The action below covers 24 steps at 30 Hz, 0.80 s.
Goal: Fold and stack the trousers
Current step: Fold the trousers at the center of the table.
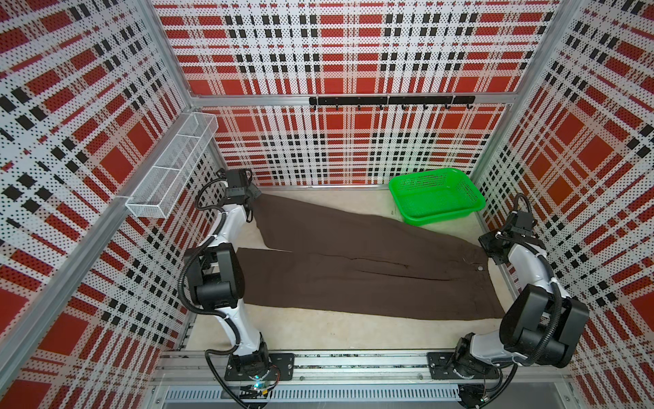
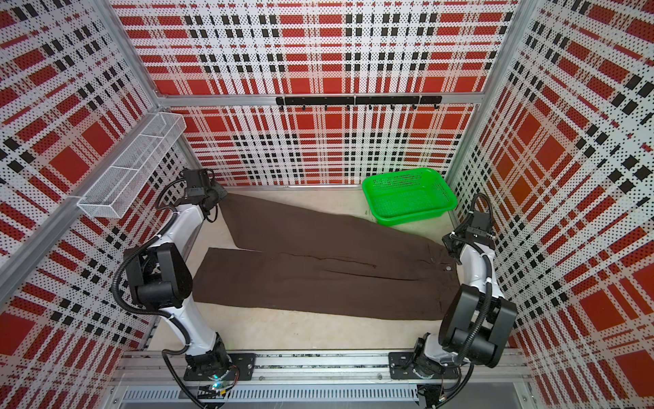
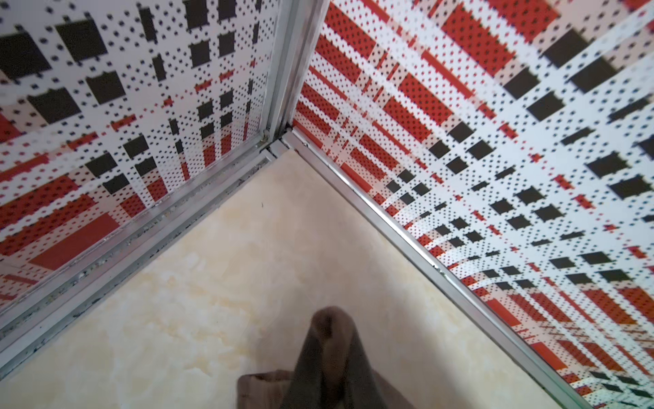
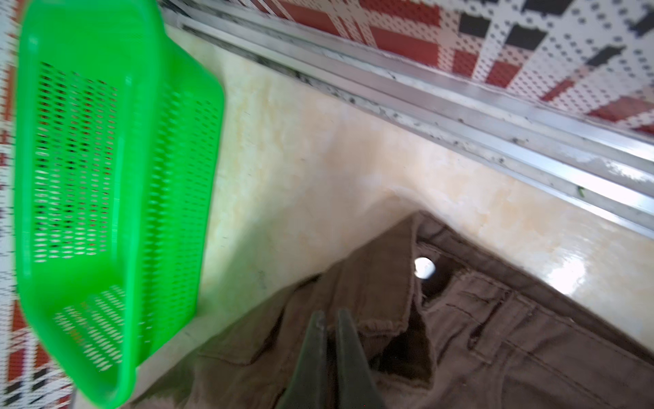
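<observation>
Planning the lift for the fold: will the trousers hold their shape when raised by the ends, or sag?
Likely floppy: the trousers lie flat with soft creases, and the cuff at the left gripper bunches into a limp peak. Probably sags mid-span, since only the ends are pinched. The waistband by the right gripper looks thicker, so somewhat stiffer.

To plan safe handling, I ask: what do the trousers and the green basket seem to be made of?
The trousers: matte dark brown woven cloth, perhaps cotton; it creases softly and shows stitched seams. The green basket: glossy moulded plastic, judging by its shiny rim and slotted walls.
</observation>
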{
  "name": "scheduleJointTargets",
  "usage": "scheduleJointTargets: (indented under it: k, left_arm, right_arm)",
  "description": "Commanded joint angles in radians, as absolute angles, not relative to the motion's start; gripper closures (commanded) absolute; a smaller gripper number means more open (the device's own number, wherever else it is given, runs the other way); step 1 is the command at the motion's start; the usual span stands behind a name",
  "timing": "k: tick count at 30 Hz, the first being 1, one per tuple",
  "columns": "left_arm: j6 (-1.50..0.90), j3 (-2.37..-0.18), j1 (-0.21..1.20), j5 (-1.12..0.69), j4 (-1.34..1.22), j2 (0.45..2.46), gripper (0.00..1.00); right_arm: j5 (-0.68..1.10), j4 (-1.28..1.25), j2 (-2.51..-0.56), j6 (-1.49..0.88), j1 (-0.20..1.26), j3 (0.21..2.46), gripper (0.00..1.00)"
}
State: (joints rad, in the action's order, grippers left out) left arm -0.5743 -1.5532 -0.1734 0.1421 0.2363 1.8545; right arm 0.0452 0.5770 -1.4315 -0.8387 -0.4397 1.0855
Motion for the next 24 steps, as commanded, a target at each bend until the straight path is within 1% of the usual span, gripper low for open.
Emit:
scheduleJointTargets:
  k: [1, 5, 12, 17, 24]
  left_arm:
    - [-0.560, -1.583, -0.211, 0.075, 0.134, 1.834, 1.00]
    - [-0.582, -1.635, -0.238, 0.007, 0.085, 1.866, 1.00]
    - [-0.641, -1.779, -0.267, -0.129, 0.038, 1.990, 1.00]
    - [-0.678, -1.841, -0.264, -0.175, 0.001, 2.072, 1.00]
    - [-0.732, -1.919, -0.265, -0.228, -0.051, 2.171, 1.00]
  right_arm:
    - [0.051, 0.541, -1.414, -0.880, -0.449, 1.191, 1.00]
    - [0.025, 0.545, -1.448, -0.913, -0.451, 1.310, 1.00]
    - [-0.027, 0.500, -1.559, -0.987, -0.454, 1.474, 1.00]
    - [-0.057, 0.457, -1.645, -1.017, -0.454, 1.494, 1.00]
    - [-0.062, 0.370, -1.711, -1.033, -0.454, 1.504, 1.00]
